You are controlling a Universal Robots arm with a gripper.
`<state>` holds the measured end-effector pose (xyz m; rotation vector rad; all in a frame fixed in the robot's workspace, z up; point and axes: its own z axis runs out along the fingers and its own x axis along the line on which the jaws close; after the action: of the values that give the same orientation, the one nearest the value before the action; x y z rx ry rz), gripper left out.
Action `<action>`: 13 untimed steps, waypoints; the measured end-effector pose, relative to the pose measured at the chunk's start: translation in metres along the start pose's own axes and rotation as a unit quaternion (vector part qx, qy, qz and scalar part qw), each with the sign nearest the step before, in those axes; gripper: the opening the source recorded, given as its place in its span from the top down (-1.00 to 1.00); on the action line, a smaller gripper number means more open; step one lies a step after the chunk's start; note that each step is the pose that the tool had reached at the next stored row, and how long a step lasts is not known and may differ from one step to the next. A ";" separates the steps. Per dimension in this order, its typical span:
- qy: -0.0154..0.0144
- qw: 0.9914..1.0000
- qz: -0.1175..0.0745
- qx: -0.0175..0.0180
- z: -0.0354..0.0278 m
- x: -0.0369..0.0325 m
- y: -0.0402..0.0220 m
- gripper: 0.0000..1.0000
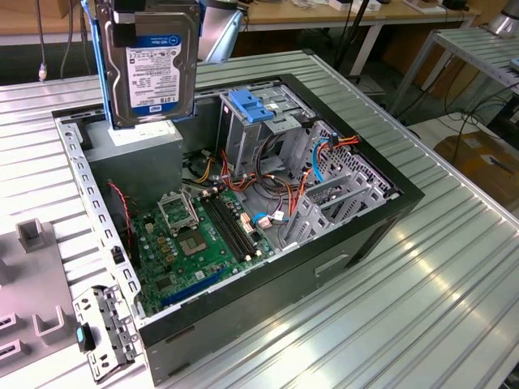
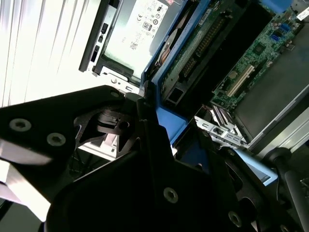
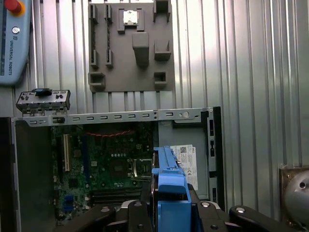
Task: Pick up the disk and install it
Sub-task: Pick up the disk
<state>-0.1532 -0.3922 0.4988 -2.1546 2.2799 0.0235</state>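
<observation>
While one gripper (image 3: 170, 215) clamps one disk (image 1: 154, 73) (upright), one open case (image 1: 268, 308) below

- case (image 1: 357, 235) lies open side up, free drop-in from above
- disk (image 1: 150, 69) hangs above grey box (image 1: 138, 147)
- cage (image 1: 272, 130) and cables (image 1: 284, 185) crowd the exterior view's right half

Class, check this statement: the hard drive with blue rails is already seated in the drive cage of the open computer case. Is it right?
No. The hard drive with blue rails is not seated; the gripper holds it above the open computer case, as the exterior view shows.
</observation>
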 end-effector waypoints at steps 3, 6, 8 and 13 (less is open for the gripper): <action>0.000 1.000 0.001 0.000 0.0000 0.0005 -0.0043 0.26; 0.000 1.000 0.002 0.000 0.0001 0.0012 -0.0104 0.26; 0.000 1.000 0.002 0.000 0.0001 0.0015 -0.0130 0.26; 0.000 1.000 0.003 0.000 0.0001 0.0023 -0.0194 0.26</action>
<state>-0.1340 -0.3956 0.4985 -2.1470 2.2872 0.0235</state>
